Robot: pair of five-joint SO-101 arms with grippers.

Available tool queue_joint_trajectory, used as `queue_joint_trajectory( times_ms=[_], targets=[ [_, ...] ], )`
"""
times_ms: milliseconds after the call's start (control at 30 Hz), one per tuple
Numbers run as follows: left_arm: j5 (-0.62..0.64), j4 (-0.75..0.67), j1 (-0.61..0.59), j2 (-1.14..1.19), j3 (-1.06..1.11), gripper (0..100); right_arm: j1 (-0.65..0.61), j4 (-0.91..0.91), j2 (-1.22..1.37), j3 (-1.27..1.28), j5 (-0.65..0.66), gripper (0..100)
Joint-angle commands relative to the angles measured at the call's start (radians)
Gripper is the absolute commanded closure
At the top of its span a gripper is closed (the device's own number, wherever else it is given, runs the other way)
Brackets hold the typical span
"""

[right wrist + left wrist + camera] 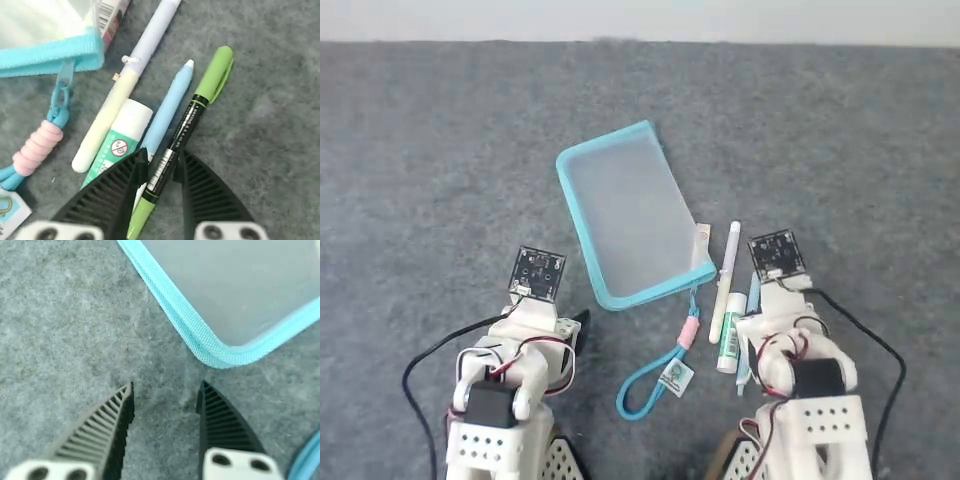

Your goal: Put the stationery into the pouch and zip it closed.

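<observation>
The translucent pouch (pixel 630 215) with light-blue trim lies flat mid-table, its corner (pixel 240 300) just ahead of my left gripper (pixel 166 390), which is open over bare carpet. Right of the pouch lie a pale long pen (pixel 125 95), a glue stick (pixel 122 137), a light-blue pen (pixel 167 110) and a green marker (pixel 202 100), side by side. My right gripper (pixel 161 156) has its fingers closed against the marker's black barrel, which still rests on the carpet. A small barcoded item (pixel 112 12) sits at the pouch's edge.
A blue strap loop (pixel 645 390) with pink beads (pixel 37 147) and a paper tag (pixel 675 375) trails from the pouch's zipper pull toward the front, between the two arms. Grey carpet (pixel 440 150) covers the table; a pale wall runs along the far edge.
</observation>
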Motion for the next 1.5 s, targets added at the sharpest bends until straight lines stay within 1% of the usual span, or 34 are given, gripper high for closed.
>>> queue_joint_trajectory(
  times_ms=[0, 100, 267, 867, 967, 1133, 1200, 1300, 1433, 1467],
  targets=[
    [0.008, 0.005, 0.002, -0.018, -0.007, 80, 0.033, -0.010, -0.077, 0.011, 0.021, 89.7],
    [0.008, 0.005, 0.002, -0.018, -0.007, 80, 0.051, -0.002, -0.110, 0.021, 0.021, 89.7],
    [0.008, 0.005, 0.002, -0.018, -0.007, 80, 0.045, 0.031, -0.151, 0.025, 0.021, 89.7],
    [0.008, 0.005, 0.002, -0.018, -0.007, 80, 0.047, 0.031, -0.150, 0.031, 0.025, 89.7],
    [0.008, 0.005, 0.002, -0.018, -0.007, 80, 0.051, 0.039, -0.142, 0.011, 0.083, 89.7],
    [0.008, 0.005, 0.002, -0.018, -0.007, 80, 0.042, 0.061, -0.140, -0.063, 0.091, 89.7],
    [0.008, 0.005, 0.002, -0.018, -0.007, 80, 0.007, 0.067, -0.136, -0.098, 0.091, 89.7],
    [0.011, 0.006, 0.025, -0.018, -0.007, 80, -0.094, 0.088, -0.065, -0.181, 0.086, 89.6],
    [0.011, 0.005, 0.023, -0.018, -0.007, 80, -0.228, 0.094, 0.162, -0.354, 0.080, 89.6],
    [0.011, 0.005, 0.026, -0.018, -0.007, 80, -0.257, 0.093, 0.236, -0.407, 0.058, 89.6]
  ],
)
